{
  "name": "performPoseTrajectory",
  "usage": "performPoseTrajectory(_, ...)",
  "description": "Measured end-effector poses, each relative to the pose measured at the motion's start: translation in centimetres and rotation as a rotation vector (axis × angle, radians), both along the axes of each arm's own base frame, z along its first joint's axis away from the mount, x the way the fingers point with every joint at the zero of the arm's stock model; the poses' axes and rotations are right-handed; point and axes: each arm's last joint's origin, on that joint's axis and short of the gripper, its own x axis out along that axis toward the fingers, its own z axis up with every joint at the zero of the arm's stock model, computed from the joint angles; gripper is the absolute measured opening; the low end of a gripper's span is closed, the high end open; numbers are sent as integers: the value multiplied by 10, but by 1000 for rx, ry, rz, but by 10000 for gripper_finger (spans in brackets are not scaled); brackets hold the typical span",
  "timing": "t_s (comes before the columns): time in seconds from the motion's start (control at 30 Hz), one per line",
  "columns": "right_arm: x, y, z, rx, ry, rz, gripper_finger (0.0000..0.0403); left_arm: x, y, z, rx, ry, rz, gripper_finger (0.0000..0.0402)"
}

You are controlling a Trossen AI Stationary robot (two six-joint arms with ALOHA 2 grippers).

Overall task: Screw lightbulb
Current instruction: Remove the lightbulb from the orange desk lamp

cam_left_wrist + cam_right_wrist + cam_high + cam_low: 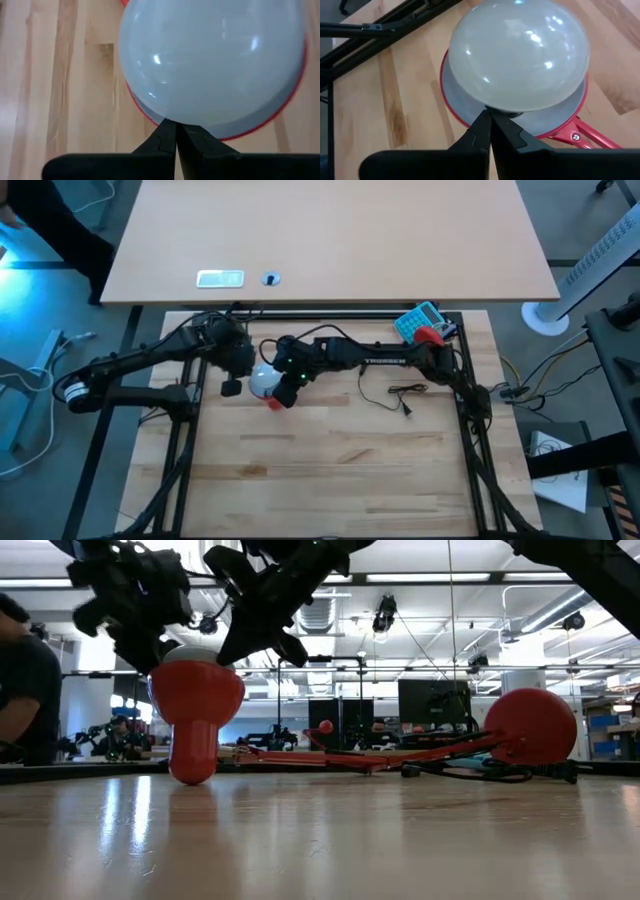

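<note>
The white lightbulb (pixel 263 380) sits dome up in the red lamp shade (pixel 195 700). The shade stands mouth up, with its narrow neck (pixel 193 768) on the wooden table. My left gripper (pixel 175 128) is shut at the bulb's left side (pixel 233 385). My right gripper (pixel 490 116) is shut at the bulb's right side (pixel 287 392). Both come down slanting from above. The bulb's screw base is hidden inside the shade. My left gripper has its shut fingertips (pixel 169 131) against the lower edge of the bulb's dome (pixel 172 117), just above the shade's red rim, slanting down from the table's left. My right gripper has its shut fingertips (pixel 482 122) against the underside of the dome (pixel 492 106), above the shade's white inside, slanting down from the table's right.
The lamp's red jointed arm (pixel 380 755) runs along the table to its round red base (pixel 530 725) at the far right. A black cable (pixel 400 393) and a teal device (pixel 418 320) lie near it. Black frame rails (pixel 190 430) border the table.
</note>
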Motion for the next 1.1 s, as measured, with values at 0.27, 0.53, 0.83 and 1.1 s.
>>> performPoseTrajectory(0.27, -1, -12, -1, -14, 1, -12, 0, -17, -14, 15, -100, -94, 20, 0)
performPoseTrajectory(0.53, -5, -27, -2, -26, 24, -40, 0, -21, -17, 17, -133, -94, 49, 0)
performPoseTrajectory(0.83, -4, -13, -3, -17, 35, 34, 0, -8, 7, 0, 38, 49, 116, 0)
performPoseTrajectory(1.1, 1, -3, 0, -11, -19, 35, 0, 3, 19, -3, 60, 76, 77, 0)
